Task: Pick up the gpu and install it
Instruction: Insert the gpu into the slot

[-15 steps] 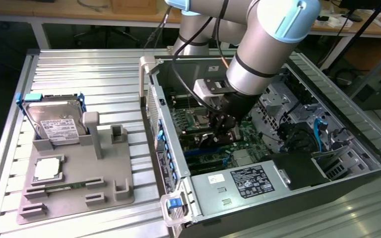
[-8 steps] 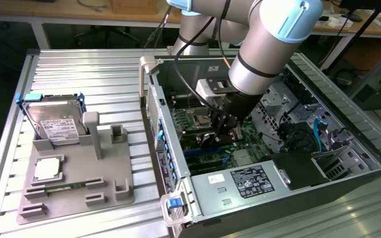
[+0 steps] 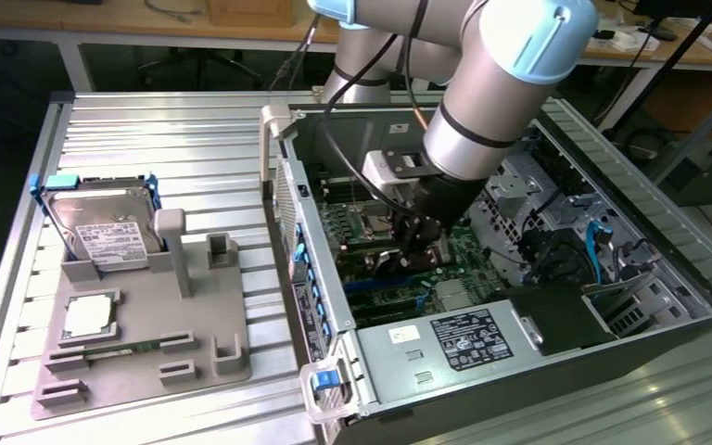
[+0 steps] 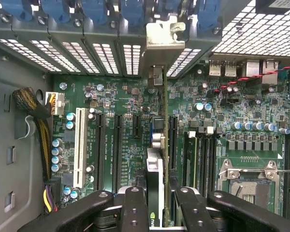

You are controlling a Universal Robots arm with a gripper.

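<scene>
In the exterior view, one robot arm [image 3: 492, 102] reaches down into one open computer case [image 3: 629, 278] that lies on its side on a ribbed metal table [image 3: 146, 130]. Its gripper [image 3: 415, 243] is low over the motherboard [image 3: 369, 222], near the middle of the case, and the dark thing between its fingers is hard to make out from here. One power supply [image 3: 455, 343] with a white label sits at the near end of the case. At the exterior view's left, well apart from the case, one grey holder tray [image 3: 146, 324] carries one hard drive [image 3: 108, 236] standing upright with blue clips, one square processor [image 3: 90, 315] lying flat, and one thin memory stick [image 3: 115, 350] lying flat near its front edge. In the wrist view, the two black fingers [image 4: 134, 208] are partly closed on the gpu [image 4: 155, 179], one on each face, holding it edge-on so that it runs straight out from between them toward the rear of the case. Its silver end bracket [image 4: 160, 41] stands at the row of perforated slot covers [image 4: 106, 58], and the card hangs over the green board among the expansion slots, with one long white slot [image 4: 79, 145] off to one side; whether it is seated in a slot cannot be told.
</scene>
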